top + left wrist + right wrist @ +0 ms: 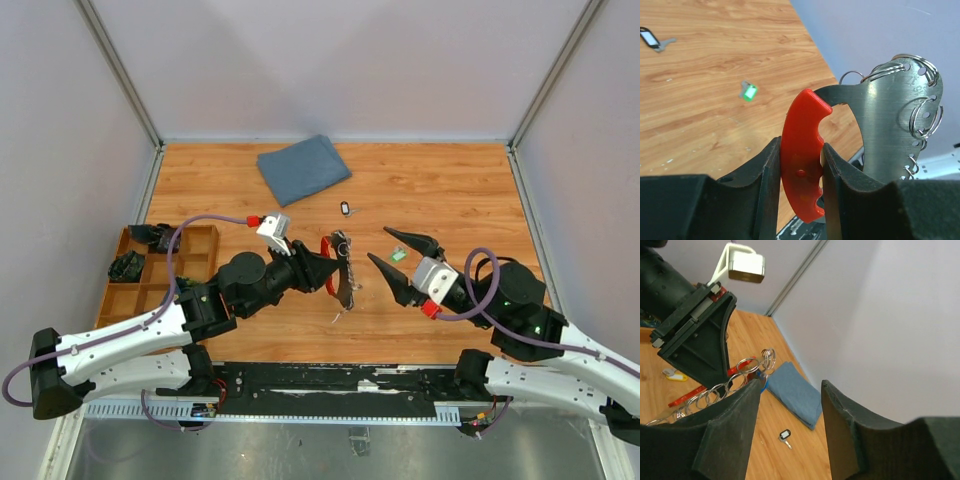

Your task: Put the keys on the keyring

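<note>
The keyring (802, 150) has a red curved handle and a silvery plate (890, 120) carrying several split rings. My left gripper (801, 145) is shut on the red handle and holds it above the table (333, 266). In the right wrist view the rings (740, 369) show beside a small blue piece (761, 375). My right gripper (378, 244) stands open just right of the keyring, with nothing between its fingers (735, 425). A green-headed key (398, 254) lies under it. A black-tagged key (345, 208) lies farther back. A yellow-headed key (674, 374) lies below the left gripper.
A folded blue cloth (303, 167) lies at the back of the wooden table. An orange compartment tray (150, 280) with dark parts sits at the left edge. Grey walls close in the left, right and back sides.
</note>
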You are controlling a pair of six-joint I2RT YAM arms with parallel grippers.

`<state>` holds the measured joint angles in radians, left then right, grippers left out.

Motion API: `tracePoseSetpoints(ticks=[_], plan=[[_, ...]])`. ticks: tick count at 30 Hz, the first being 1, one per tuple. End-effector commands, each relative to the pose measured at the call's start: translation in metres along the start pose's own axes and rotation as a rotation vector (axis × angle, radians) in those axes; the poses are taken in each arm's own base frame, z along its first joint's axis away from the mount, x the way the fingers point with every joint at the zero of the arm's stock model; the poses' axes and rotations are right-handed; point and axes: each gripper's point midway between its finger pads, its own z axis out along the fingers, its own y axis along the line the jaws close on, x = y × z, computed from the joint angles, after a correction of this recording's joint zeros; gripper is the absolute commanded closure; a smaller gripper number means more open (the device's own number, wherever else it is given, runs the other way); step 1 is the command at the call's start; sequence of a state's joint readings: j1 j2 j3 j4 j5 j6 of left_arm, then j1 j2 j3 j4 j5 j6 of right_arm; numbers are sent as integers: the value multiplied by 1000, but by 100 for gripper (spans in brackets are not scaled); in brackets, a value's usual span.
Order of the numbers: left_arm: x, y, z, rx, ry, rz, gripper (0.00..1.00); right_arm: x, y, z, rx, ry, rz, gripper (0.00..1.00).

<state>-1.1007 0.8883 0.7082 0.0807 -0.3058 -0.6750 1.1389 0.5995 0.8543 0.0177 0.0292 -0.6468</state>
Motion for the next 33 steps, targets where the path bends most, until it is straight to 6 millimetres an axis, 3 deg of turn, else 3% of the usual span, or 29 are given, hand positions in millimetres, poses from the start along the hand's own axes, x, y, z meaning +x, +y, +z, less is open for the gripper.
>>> tracePoseSetpoints(ticks=[1,6,17,25,33], plan=[[-34,3,-2,-74,-99,9,100,13,5,7,0,81,75,46],[-38,9,-2,-115,-114,19,99,14,12,23,-24,80,80,39],[-38,12,-3,-127,-114,27,99,12,16,48,2,49,151,36],[-38,12,-2,-129,-113,31,99,18,-2,37,54,118,72,37],[-36,13,0,-137,-109,31,99,-1,-3,39,23,67,129,36]])
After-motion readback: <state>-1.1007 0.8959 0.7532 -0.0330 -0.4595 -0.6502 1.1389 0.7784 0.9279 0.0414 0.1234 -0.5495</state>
